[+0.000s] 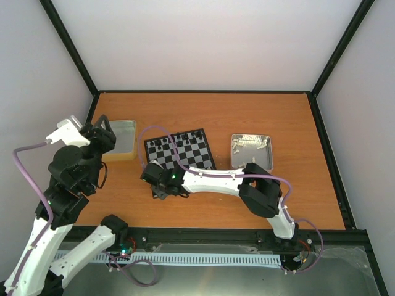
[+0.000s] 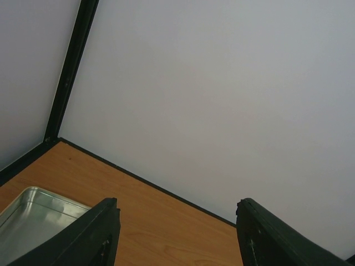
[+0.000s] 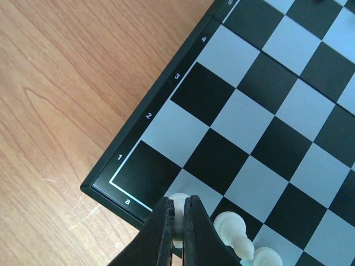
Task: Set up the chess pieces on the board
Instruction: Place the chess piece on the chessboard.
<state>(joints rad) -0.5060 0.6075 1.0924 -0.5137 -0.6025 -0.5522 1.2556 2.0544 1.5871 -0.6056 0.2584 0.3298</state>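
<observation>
Near the board's (image 3: pixel 233 127) a1 corner, the right gripper (image 3: pixel 178 208) pinched a white piece (image 3: pixel 177 196) — just beside standing neighbours (image 3: pixel 230 224), which a skewed release could topple. Left gripper (image 2: pixel 177 233) gaped idle, well off the board.

I have the board (image 1: pixel 191 148) mid-table, with the left tray (image 1: pixel 123 139) beside it on one side. The right tray (image 1: pixel 253 159) on the other holds chess pieces (image 1: pixel 250 143). More stand near the board's a1 corner.
</observation>
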